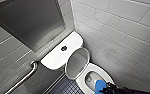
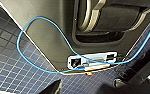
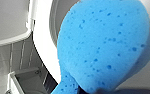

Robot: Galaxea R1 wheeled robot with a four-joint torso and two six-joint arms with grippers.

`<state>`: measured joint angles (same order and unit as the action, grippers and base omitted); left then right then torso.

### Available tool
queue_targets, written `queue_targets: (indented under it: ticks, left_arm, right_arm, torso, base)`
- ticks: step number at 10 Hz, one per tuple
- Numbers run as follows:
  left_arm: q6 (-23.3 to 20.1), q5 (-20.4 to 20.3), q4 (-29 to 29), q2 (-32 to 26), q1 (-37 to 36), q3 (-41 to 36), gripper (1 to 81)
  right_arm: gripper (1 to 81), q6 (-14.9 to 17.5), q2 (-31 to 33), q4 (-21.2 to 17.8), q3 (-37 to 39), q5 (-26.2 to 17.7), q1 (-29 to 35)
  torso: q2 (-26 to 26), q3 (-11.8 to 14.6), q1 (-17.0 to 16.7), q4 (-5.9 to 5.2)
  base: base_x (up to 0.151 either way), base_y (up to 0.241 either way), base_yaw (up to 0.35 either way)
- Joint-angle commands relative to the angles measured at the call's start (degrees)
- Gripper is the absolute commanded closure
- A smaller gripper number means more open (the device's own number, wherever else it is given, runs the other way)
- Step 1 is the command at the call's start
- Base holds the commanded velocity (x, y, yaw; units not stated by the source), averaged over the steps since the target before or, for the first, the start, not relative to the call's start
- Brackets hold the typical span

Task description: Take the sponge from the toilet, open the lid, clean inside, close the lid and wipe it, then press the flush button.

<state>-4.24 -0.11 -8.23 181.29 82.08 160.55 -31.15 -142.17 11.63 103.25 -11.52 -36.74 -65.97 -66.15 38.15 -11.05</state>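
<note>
Toilet cubicle, lid raised, sponge in the right gripper.

Left gripper (image 2: 87,88): hangs over dark blue small-tiled floor (image 2: 13,67), beside a thin blue cable (image 2: 21,40) looping across the robot's body; fully open. Curved steel grab bar (image 1: 23,78) on the grey wall. Flat brushed-metal panel (image 1: 31,22) above it. White glossy ceramic toilet (image 1: 56,58): rounded tank top with a round dark flush button (image 1: 64,48) at its middle. White glossy oval lid (image 1: 77,62): up, leaning back against the tank. Oval bowl with white seat ring (image 1: 104,72), open. Small bright blue porous sponge (image 1: 99,86): at the near edge of the bowl opening, contact with the ceramic not discernible. Right gripper (image 1: 106,87): black, clamped on the sponge. Pale grey tiled wall (image 1: 126,35) to the right.
</note>
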Motion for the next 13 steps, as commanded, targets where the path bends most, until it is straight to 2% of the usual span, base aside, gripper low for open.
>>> queue_targets:
  ticks: [1,2,4,5,8,9,10,11,12,13]
  left_arm:
    - [-0.06,5.21,-0.21,-0.04,2.43,0.12,1.0]
    - [0.02,5.21,-0.12,-0.04,2.43,0.12,1.0]
    - [0.02,5.21,-0.12,-0.04,2.43,0.12,1.0]
    - [0.02,5.21,-0.21,-0.04,2.34,0.12,1.0]
    - [0.02,5.21,-0.21,-0.04,2.34,0.12,1.0]
    - [0.02,5.21,-0.21,-0.04,2.34,0.12,1.0]
    - [0.02,5.21,-0.21,-0.04,2.34,0.12,1.0]
    - [0.02,5.21,-0.20,-0.04,2.34,0.12,1.0]
    - [0.02,5.21,-0.21,-0.04,2.34,0.12,1.0]
    - [0.02,5.21,-0.12,-0.04,2.34,0.12,1.0]
  right_arm:
    - [81.1,-0.14,-3.41,0.50,4.75,-9.92,11.99]
    - [81.1,-0.14,-5.34,0.50,6.77,-10.54,13.21]
    - [81.1,-0.14,-7.18,0.50,8.87,-10.63,14.54]
    - [81.1,-0.14,-7.72,0.41,9.23,-10.72,14.80]
    - [81.1,-0.40,-9.04,0.32,9.06,-10.54,15.06]
    - [81.1,-1.54,-9.39,0.24,8.63,-10.63,15.42]
    - [81.1,-2.68,-10.35,0.41,8.35,-10.45,14.72]
    - [81.1,-4.87,-12.36,0.58,8.96,-10.19,13.32]
    - [81.1,-7.17,-14.49,0.94,10.82,-9.75,11.83]
    - [81.1,-7.96,-17.02,0.85,13.80,-9.49,10.24]
  torso:
    - [0.00,0.00,0.00,0.00]
    - [0.00,0.00,0.00,0.00]
    - [0.00,0.00,0.00,-4.82]
    - [0.00,0.00,0.00,-6.13]
    - [0.00,0.00,0.00,-11.61]
    - [0.00,0.00,0.00,-8.66]
    - [0.00,0.00,0.00,-9.95]
    - [0.00,0.00,0.00,-10.73]
    - [0.00,0.00,0.00,-10.78]
    - [0.00,0.00,0.00,-10.75]
  base:
    - [0.000,0.000,0.000]
    - [0.000,0.000,0.000]
    - [0.000,0.000,0.000]
    - [0.000,0.000,0.000]
    - [0.000,0.000,0.000]
    - [0.000,0.000,0.000]
    - [0.000,0.000,0.000]
    - [0.000,0.000,0.000]
    - [0.000,0.000,0.000]
    - [0.000,0.000,0.000]
